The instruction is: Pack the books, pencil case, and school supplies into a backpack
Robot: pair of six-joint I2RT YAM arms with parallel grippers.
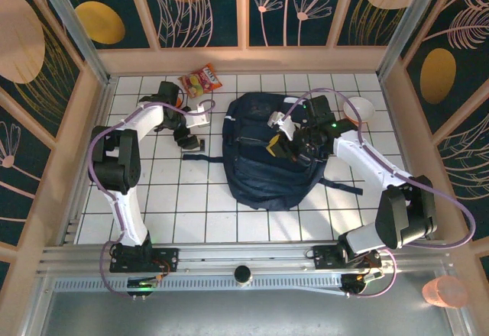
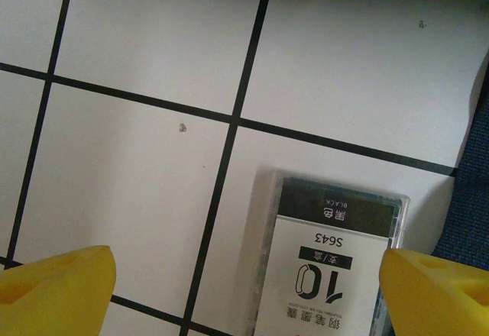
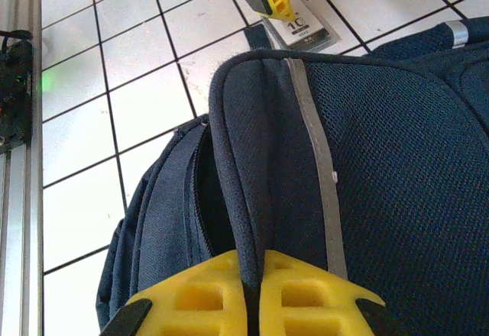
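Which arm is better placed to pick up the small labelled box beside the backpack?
Left. The left tool is open, straddling the small labelled box; the right tool is shut on a fold of the backpack.

1. I count one backpack.
2. I see one small labelled box.
3. One red-orange snack packet.
4. One white round dish.
5. One pale orange round object.
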